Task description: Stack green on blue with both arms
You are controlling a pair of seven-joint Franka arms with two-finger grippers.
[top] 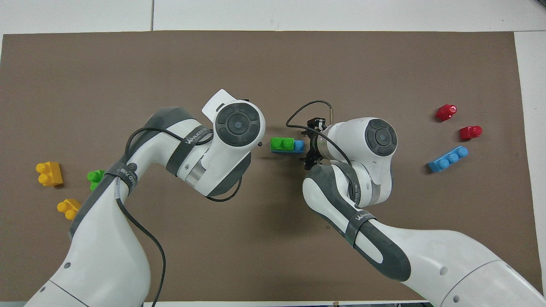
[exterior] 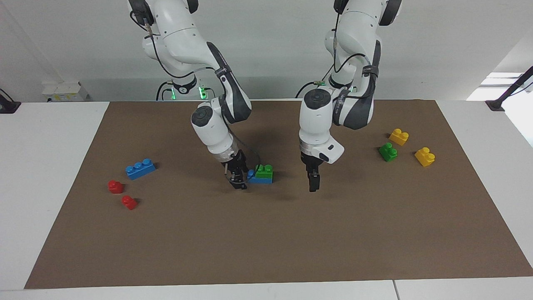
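Note:
A green brick [exterior: 265, 170] [top: 281, 143] sits stacked on a long blue brick [exterior: 255, 178] [top: 299, 146] at the mat's middle, leaving one blue stud bare. My right gripper [exterior: 238, 181] [top: 308, 146] is low at that bare end of the blue brick, open, fingers spread beside it. My left gripper [exterior: 313, 183] hangs over bare mat, a short way from the stack toward the left arm's end, open and holding nothing. In the overhead view its own wrist hides it.
A second blue brick [exterior: 140, 168] [top: 448, 159] and two red bricks [exterior: 115, 186] [exterior: 129, 202] lie toward the right arm's end. A second green brick [exterior: 388, 152] and two yellow bricks [exterior: 399, 136] [exterior: 424, 156] lie toward the left arm's end, all on the brown mat [exterior: 291, 241].

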